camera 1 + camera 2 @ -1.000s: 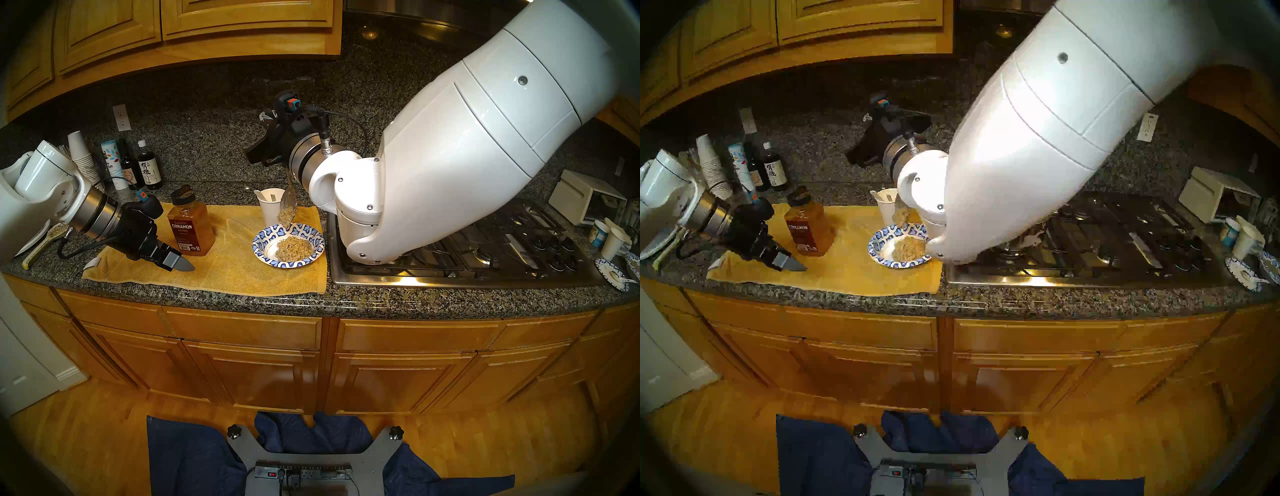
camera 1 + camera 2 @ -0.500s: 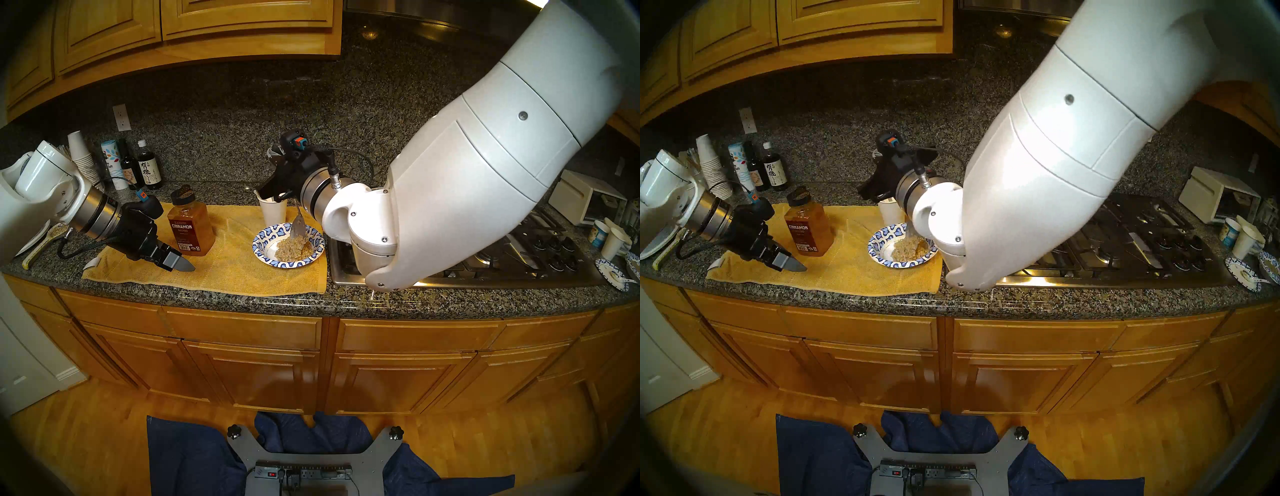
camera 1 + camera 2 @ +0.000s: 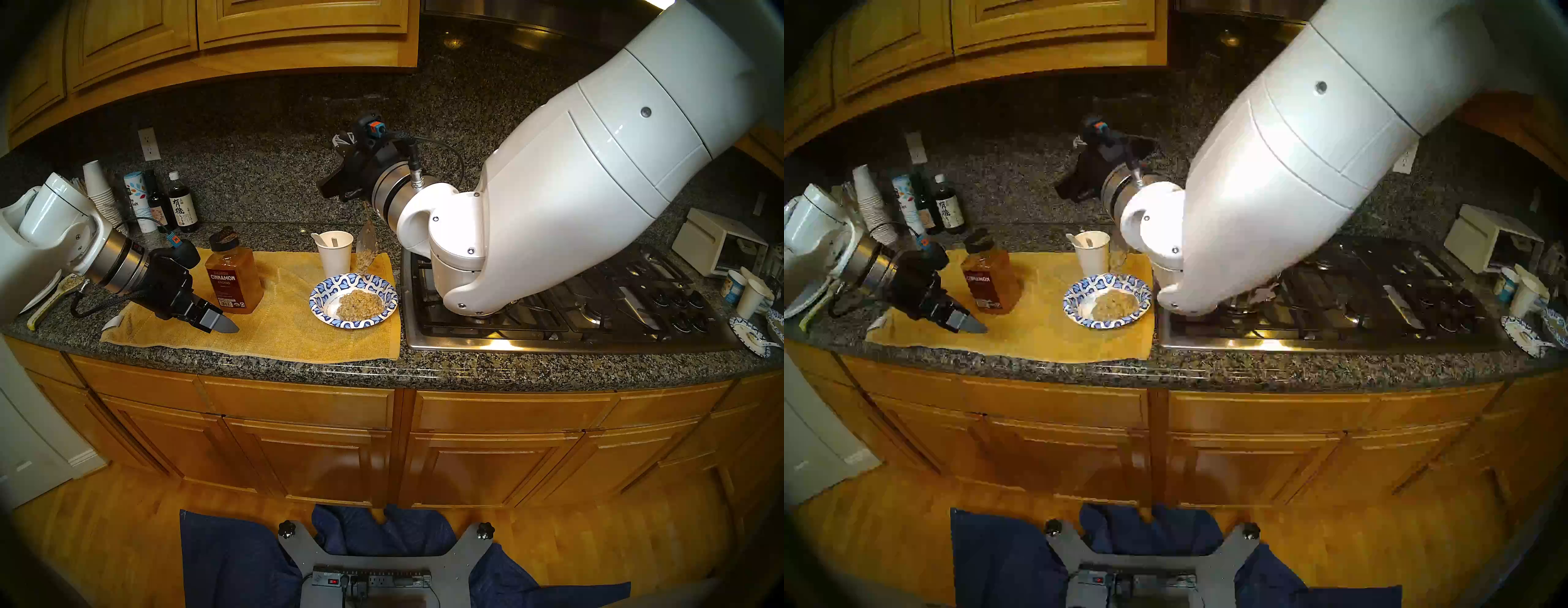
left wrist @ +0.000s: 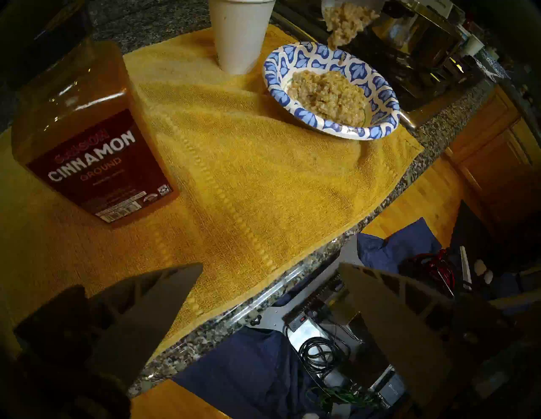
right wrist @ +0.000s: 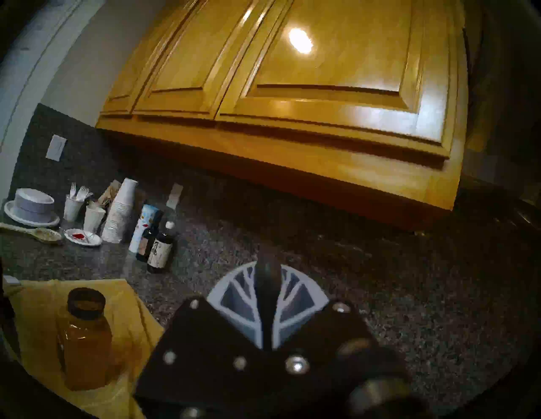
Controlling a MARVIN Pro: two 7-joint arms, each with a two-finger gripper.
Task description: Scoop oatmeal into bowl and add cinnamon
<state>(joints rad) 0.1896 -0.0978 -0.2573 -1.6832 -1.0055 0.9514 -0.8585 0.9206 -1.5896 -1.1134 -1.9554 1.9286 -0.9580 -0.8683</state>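
The bowl [image 3: 354,300] is sitting at the right end of the yellow towel [image 3: 288,322], centre of the head view, just left of the stovetop [image 3: 551,305]; a mound of oatmeal [image 3: 360,305] is lying in its white centre. Above and behind the bowl, beside the white paper cup [image 3: 335,252], a spoon [image 3: 366,242] is hanging bowl-down with a clump of oatmeal clinging to its lower edge; its handle is running up into the right gripper [image 3: 339,187], whose fingers are pinching together on it, as the right wrist view shows at lower centre. The cinnamon [image 3: 232,271] is standing upright on the towel, left of centre, cap on, well apart from the bowl. The left gripper [image 3: 218,322] is hovering low over the towel at the lower left of the cinnamon, close beside it without touching; in the left wrist view its fingers [image 4: 152,307] are standing wide apart with nothing between them.
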